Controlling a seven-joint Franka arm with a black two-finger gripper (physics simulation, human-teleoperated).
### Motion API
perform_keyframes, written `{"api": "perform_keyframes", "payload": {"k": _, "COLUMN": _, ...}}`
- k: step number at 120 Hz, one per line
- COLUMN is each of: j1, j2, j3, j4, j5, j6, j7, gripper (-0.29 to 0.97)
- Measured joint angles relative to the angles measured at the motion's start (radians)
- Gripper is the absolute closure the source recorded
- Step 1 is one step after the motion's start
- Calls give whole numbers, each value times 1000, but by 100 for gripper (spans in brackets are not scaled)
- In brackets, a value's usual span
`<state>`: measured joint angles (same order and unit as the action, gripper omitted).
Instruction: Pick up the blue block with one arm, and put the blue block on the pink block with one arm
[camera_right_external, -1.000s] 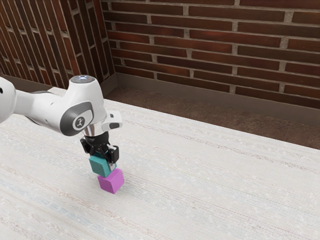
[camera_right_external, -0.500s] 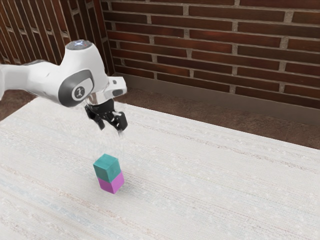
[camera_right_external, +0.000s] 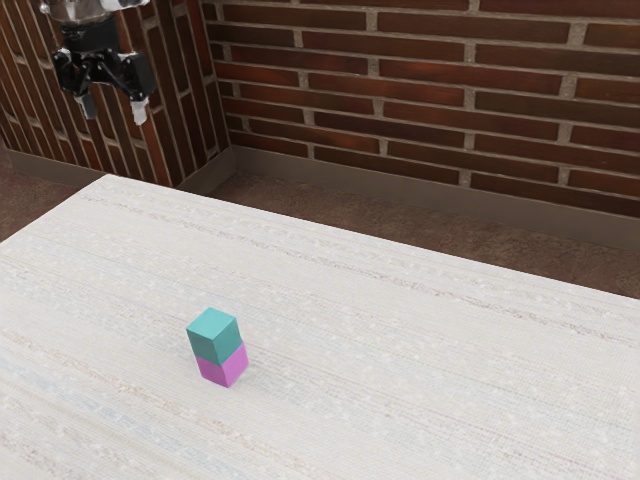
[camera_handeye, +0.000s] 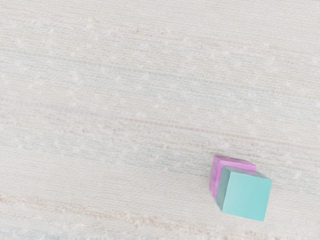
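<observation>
Fingers (camera_right_external: 138, 101) higher now, apart; blue block (camera_right_external: 213, 333) atop pink block (camera_right_external: 226, 368)

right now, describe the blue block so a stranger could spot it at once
Start from the pale table in front of the brick wall. Toward the exterior view's left stands a two-cube stack on it. The blue block is the upper cube, teal in colour, sitting on the pink block, which rests on the table.
</observation>
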<state>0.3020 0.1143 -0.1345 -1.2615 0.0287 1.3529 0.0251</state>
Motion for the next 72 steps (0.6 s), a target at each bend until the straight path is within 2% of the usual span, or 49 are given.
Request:
{"api": "perform_keyframes", "payload": {"k": 23, "j1": -17, "j2": 4, "j3": 0, "j4": -4, "j5": -32, "j6": -32, "j7": 53, "gripper": 0}}
{"api": "perform_keyframes", "payload": {"k": 72, "j1": -13, "j2": 4, "j3": 0, "j4": -5, "j5": -44, "j6": -49, "j7": 123, "gripper": 0}}
